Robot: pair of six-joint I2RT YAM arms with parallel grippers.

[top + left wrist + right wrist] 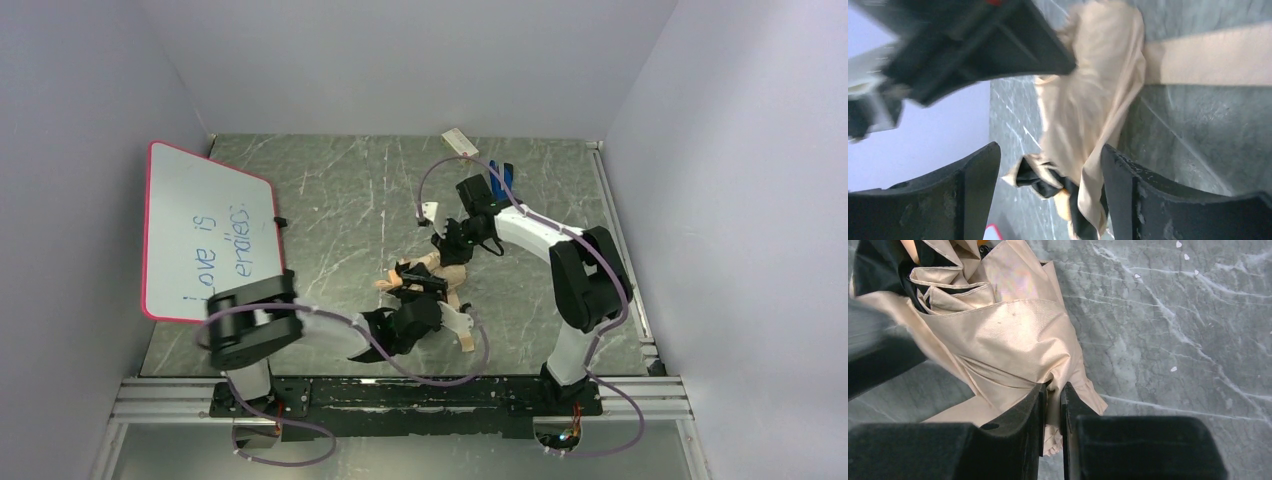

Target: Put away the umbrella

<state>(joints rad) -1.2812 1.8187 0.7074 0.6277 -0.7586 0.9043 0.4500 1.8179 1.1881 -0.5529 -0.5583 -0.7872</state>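
The beige umbrella (447, 272) lies crumpled in the middle of the table, with black ribs showing in its folds. My right gripper (447, 243) is at its far end. In the right wrist view it (1053, 390) is shut on a fold of the umbrella's fabric (1013, 335). My left gripper (420, 288) is at the near end. In the left wrist view it (1050, 167) is open, with the umbrella's fabric (1088, 100) hanging between its fingers and touching the right finger (1128, 190). The tan closure strap (1208, 60) lies flat on the table.
A pink-framed whiteboard (205, 235) with writing lies at the left. A small white box (458, 140) lies at the back edge. A blue item (500, 178) and a white piece (430, 212) are near the right arm. Grey walls enclose the table.
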